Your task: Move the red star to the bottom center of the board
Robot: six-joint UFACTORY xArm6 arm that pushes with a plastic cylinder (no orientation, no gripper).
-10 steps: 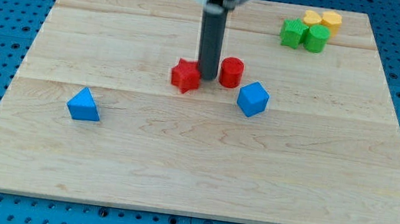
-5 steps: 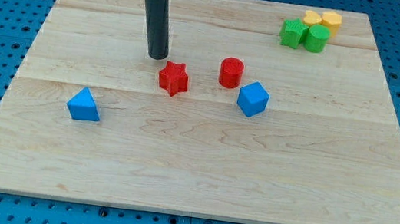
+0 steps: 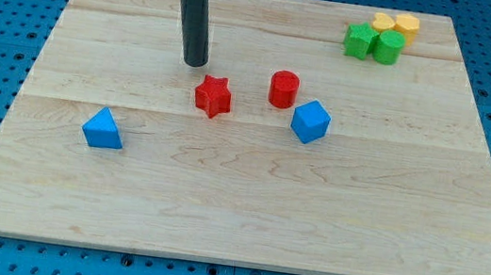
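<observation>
Resting my tip [image 3: 195, 63] just above-left of the red star [image 3: 214, 96], apart from it, mid-tabletop [image 3: 246, 204]; no pincer fitted, so its state cannot be told.

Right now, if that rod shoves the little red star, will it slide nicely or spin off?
The red star looks small and rigid, so it probably slides easily on the smooth wooden board. Its points may make it twist away. My tip sits just up-left of it, not touching.

rod [image 3: 195, 17] top cut off, yellow blocks [image 3: 395, 24] shapes unclear
</observation>
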